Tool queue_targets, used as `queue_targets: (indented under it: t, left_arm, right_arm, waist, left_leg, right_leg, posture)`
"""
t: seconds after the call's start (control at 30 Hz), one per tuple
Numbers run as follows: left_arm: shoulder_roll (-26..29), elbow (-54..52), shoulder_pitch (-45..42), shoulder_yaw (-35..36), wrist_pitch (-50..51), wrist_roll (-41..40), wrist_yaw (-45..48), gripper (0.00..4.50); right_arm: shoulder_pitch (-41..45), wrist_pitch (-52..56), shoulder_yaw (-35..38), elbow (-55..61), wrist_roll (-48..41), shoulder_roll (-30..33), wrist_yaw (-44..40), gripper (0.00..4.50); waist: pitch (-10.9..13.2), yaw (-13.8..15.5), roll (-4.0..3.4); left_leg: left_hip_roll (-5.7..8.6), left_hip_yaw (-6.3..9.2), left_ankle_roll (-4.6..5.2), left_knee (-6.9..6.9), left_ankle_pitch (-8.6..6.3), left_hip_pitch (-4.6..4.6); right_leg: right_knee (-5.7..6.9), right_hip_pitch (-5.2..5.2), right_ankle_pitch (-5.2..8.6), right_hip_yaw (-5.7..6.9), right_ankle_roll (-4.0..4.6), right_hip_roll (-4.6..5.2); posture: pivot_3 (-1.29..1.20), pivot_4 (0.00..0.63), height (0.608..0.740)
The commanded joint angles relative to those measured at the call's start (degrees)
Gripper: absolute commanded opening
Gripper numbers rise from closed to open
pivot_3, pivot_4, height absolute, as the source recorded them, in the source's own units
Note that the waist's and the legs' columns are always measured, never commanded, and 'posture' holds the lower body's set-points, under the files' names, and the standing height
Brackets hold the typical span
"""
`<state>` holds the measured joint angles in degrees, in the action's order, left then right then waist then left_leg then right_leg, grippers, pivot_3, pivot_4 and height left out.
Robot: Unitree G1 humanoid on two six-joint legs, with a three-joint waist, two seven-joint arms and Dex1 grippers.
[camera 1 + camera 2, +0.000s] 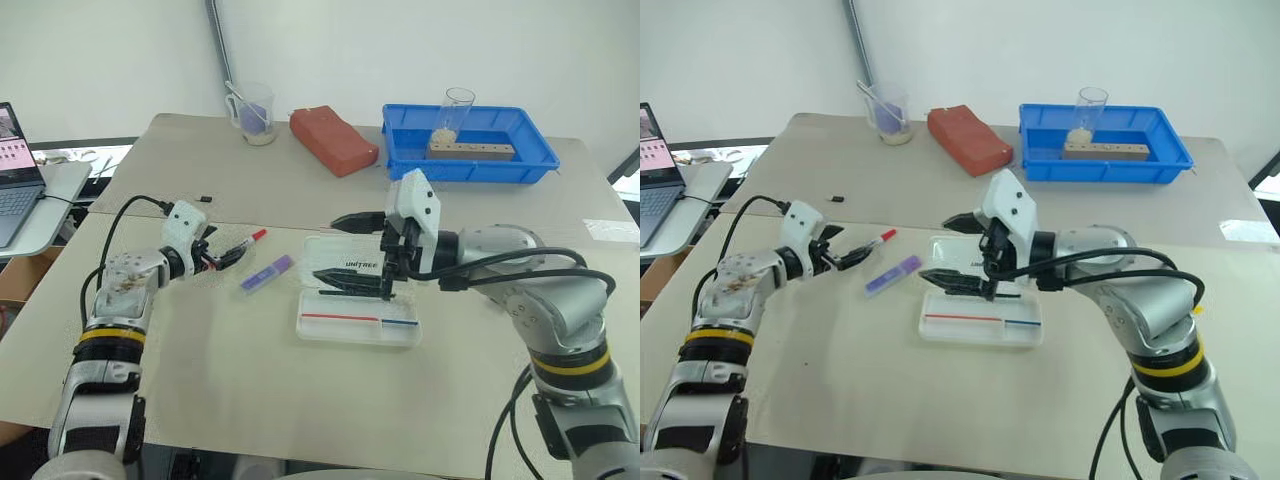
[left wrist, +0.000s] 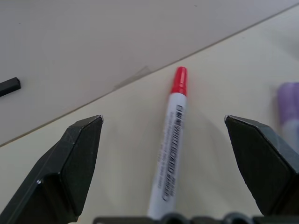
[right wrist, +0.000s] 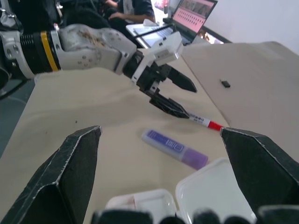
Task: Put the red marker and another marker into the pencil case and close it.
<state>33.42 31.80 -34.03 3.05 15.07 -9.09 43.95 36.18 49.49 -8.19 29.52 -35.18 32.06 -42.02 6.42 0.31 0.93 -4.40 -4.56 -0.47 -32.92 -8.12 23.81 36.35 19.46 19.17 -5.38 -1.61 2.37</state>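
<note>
Red-capped, the red marker [image 2: 171, 149] is seen lying on the table [image 1: 250, 380] between the spread fingers of the left gripper [image 1: 226, 252], not clamped. Just beside it lies the purple highlighter [image 1: 267, 273]. Over the open pencil case [image 1: 358, 325] the right gripper [image 1: 345, 251] is held, fingers wide apart and empty.

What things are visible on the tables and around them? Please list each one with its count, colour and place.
red marker: 1, white with red cap, between the open left gripper's fingers
purple highlighter: 1, left of the case
pencil case: 1, translucent white, front table, holds thin red and blue pens
blue tray: 1, back right, holds wooden block and clear glass
red brick-like block: 1, back table
clear cup: 1, back left
laptop: 1, far left
left gripper: open
right gripper: open, above the case
</note>
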Motion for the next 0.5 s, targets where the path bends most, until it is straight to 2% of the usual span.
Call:
queue_targets:
  t: [0.03, 0.07, 0.17, 0.33, 0.43, 0.5]
  left_arm:
    - [0.08, 6.09, -1.42, 0.60, -1.83, -0.27, 2.51, 4.45]
    - [0.05, 7.17, -1.51, 0.23, -1.84, -0.52, 4.13, 4.45]
    - [-0.09, 10.39, -2.36, 0.00, -2.96, -0.04, 5.40, 3.71]
    - [0.63, 12.91, -3.60, -0.07, -4.36, 0.75, 6.47, 1.37]
    - [1.14, 12.09, -3.51, 0.56, -4.09, 0.45, 6.62, 0.19]
    - [1.45, 10.52, -3.69, 2.49, -2.38, -1.21, 6.09, 0.20]
  right_arm:
    - [1.69, 1.42, 1.62, 2.15, -1.34, -1.09, 2.39, 4.50]
    - [1.85, 1.56, 1.63, 2.18, -1.15, -1.26, 2.80, 4.50]
    - [2.10, 1.65, 1.68, 2.03, -0.82, -1.34, 3.53, 4.50]
    - [2.36, 1.87, 2.27, 1.58, -1.36, -1.57, 4.28, 4.50]
    - [2.42, 1.35, 2.34, 0.85, -0.96, -1.61, 4.27, 4.50]
    - [2.25, 0.97, 2.63, 0.29, -0.58, -1.43, 4.20, 4.50]
  waist:
    - [0.00, -0.21, 0.00]
    - [0.00, -0.31, 0.00]
    - [-0.02, -0.39, 0.03]
    - [-0.03, -0.35, 0.05]
    - [-0.04, -0.43, 0.05]
    - [-0.04, -0.46, 0.05]
  left_leg:
    - [0.00, -0.01, 0.00, 0.01, 0.00, 0.00]
    - [0.00, -0.03, 0.00, 0.01, 0.00, 0.00]
    - [-0.01, -0.05, 0.00, 0.01, 0.00, 0.01]
    - [0.00, -0.10, -0.01, 0.00, 0.00, 0.01]
    - [0.00, -0.12, 0.00, 0.00, 0.00, 0.03]
    - [-0.01, -0.13, 0.00, 0.00, 0.00, 0.04]
  right_leg:
    - [0.00, 0.02, 0.00, 0.00, 0.00, 0.00]
    - [0.00, 0.04, 0.00, 0.00, 0.00, 0.00]
    - [0.15, 0.13, 0.00, 0.03, -0.01, 0.00]
    - [0.40, 0.54, 0.02, 0.01, -0.01, 0.01]
    - [0.44, 0.58, 0.02, 0.00, 0.00, 0.01]
    - [0.48, 0.58, 0.02, 0.00, 0.00, 0.01]
  posture:
    - [0.00, 0.150, 0.740]
    - [0.00, 0.150, 0.740]
    - [0.00, 0.150, 0.740]
    - [0.00, 0.150, 0.740]
    - [0.00, 0.150, 0.740]
    - [0.00, 0.150, 0.740]
